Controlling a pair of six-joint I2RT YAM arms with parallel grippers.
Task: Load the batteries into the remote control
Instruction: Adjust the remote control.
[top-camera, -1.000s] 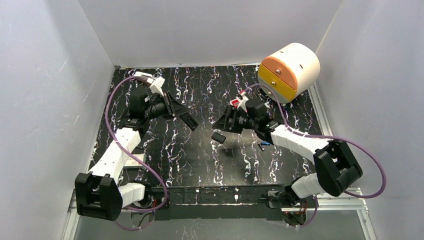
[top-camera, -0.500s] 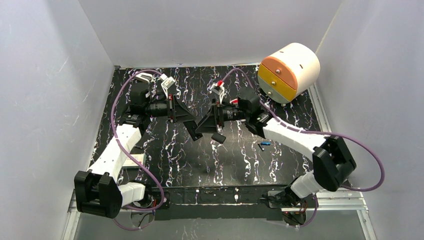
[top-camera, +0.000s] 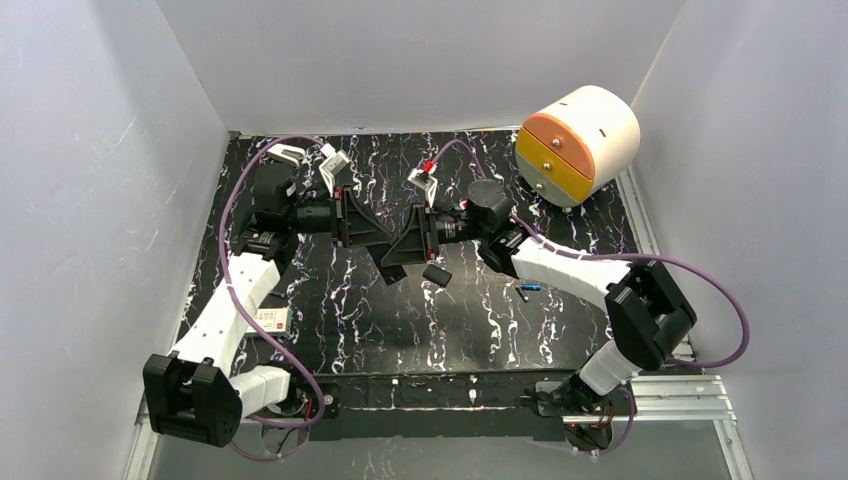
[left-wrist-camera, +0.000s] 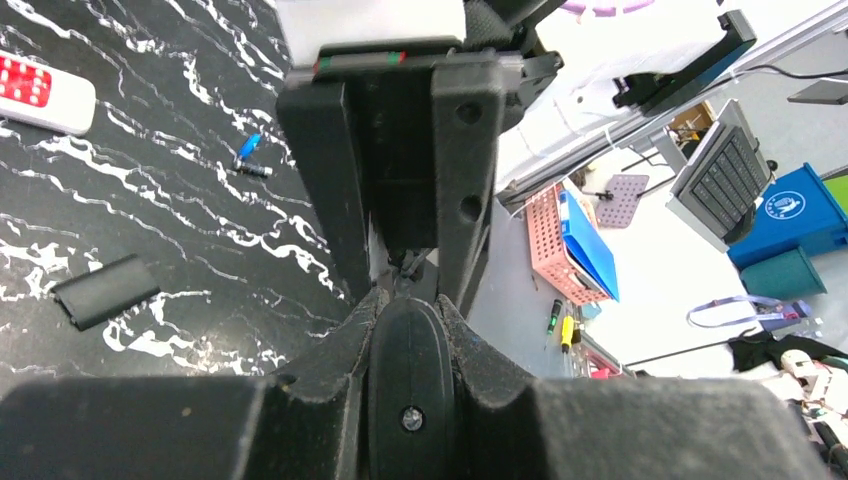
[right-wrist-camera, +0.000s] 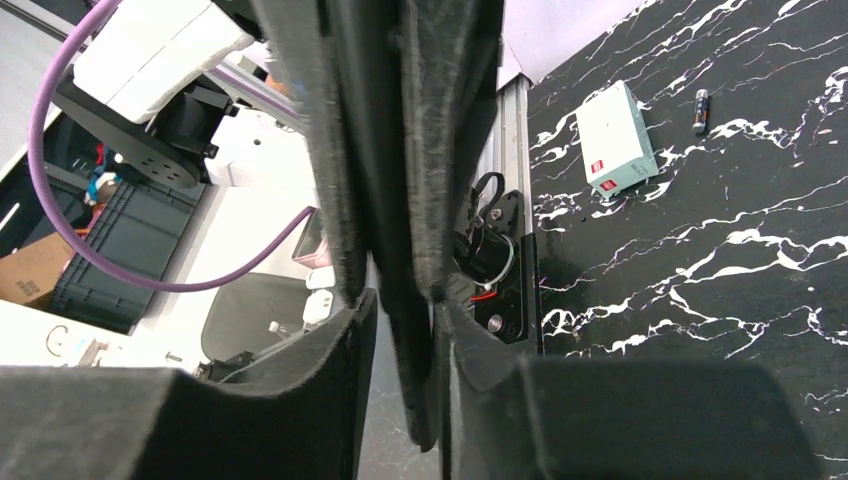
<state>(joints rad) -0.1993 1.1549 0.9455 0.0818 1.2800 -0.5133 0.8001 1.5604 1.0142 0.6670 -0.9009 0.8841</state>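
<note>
My left gripper (top-camera: 378, 245) is shut on a black remote control (left-wrist-camera: 405, 380), which it holds edge-on above the middle of the mat. My right gripper (top-camera: 402, 255) faces it from the right. Its jaws straddle the remote's (right-wrist-camera: 412, 390) free end. One pad touches the remote and a thin gap shows on the other side. A blue battery (top-camera: 531, 287) and a black battery (top-camera: 522, 295) lie on the mat under the right forearm, also visible in the left wrist view (left-wrist-camera: 249, 146). Another battery (right-wrist-camera: 700, 97) lies near a white box (right-wrist-camera: 612, 150).
A flat black cover piece (top-camera: 436, 274) lies on the marbled mat (top-camera: 340, 330) just below the grippers. The white box (top-camera: 270, 320) sits at the left edge. A white and orange drawer unit (top-camera: 580, 140) stands at the back right. A white item with a red patch (left-wrist-camera: 40, 90) lies on the mat.
The right arm swung left up to the remote and its jaws narrowed around it. The left arm carried the remote slightly right and turned it.
</note>
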